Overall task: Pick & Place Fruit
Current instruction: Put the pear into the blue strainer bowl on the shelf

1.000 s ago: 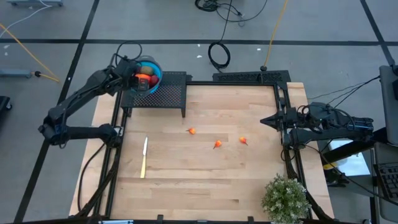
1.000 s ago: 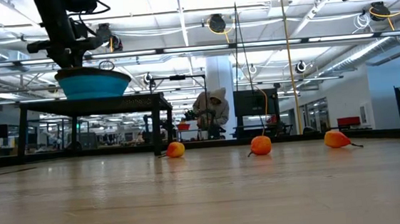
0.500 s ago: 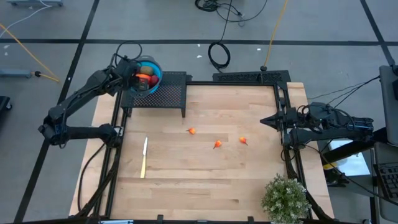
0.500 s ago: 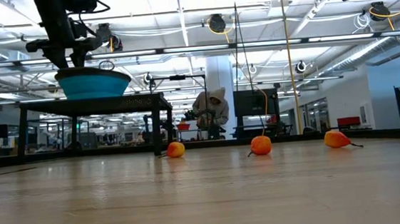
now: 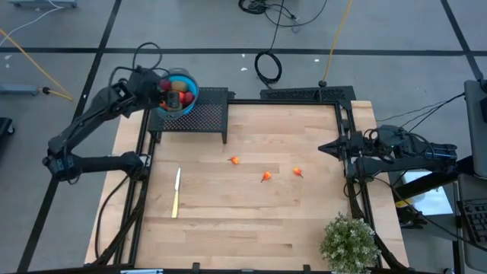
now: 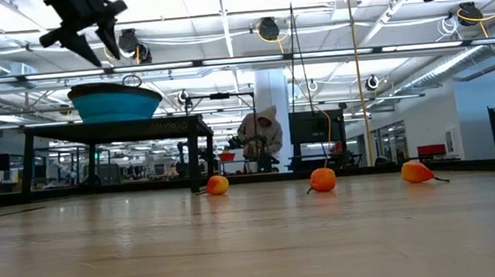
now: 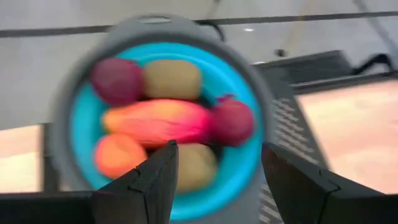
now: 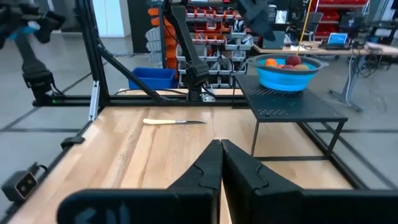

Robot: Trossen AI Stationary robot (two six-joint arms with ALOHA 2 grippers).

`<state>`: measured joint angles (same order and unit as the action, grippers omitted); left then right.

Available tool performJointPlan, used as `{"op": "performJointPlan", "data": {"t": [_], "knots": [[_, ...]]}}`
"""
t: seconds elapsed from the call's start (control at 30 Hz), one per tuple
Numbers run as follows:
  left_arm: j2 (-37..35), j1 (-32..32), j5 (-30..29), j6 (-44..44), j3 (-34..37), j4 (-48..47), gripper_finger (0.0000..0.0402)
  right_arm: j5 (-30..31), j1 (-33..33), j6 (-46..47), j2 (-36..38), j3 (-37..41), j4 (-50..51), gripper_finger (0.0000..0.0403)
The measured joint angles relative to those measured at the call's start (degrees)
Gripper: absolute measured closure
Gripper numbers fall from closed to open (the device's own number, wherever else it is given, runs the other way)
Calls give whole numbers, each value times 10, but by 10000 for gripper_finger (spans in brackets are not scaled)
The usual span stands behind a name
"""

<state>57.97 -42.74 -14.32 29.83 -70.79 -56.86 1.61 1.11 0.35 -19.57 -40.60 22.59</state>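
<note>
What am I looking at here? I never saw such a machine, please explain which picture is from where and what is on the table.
It is a robot with two dark arms at a wooden table. Each arm ends in a two-finger hand. One picture looks straight down from above, one looks level across the table top, and two come from cameras on the wrists.

The left hand is open and holds nothing; it hovers above a blue bowl that stands on a small black rack at the table's far left corner. The bowl holds fruit: an elongated red-orange piece, dark red round ones and olive-green ovals.

The right hand is shut and empty, waiting at the table's right edge.

On the table lie three small orange fruits and a pale knife. A potted plant stands at the near right corner.
</note>
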Motion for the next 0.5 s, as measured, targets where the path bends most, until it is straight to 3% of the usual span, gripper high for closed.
{"op": "performJointPlan", "data": {"t": [0.23, 0.5], "knots": [[-11, 70, 68, 22, 0, -5, 172, -6, 0, 50, -23, 0, 0, 401], [-11, 189, 56, 0, 0, 12, 172, -50, 1, 46, -107, 0, 12, 401]]}}
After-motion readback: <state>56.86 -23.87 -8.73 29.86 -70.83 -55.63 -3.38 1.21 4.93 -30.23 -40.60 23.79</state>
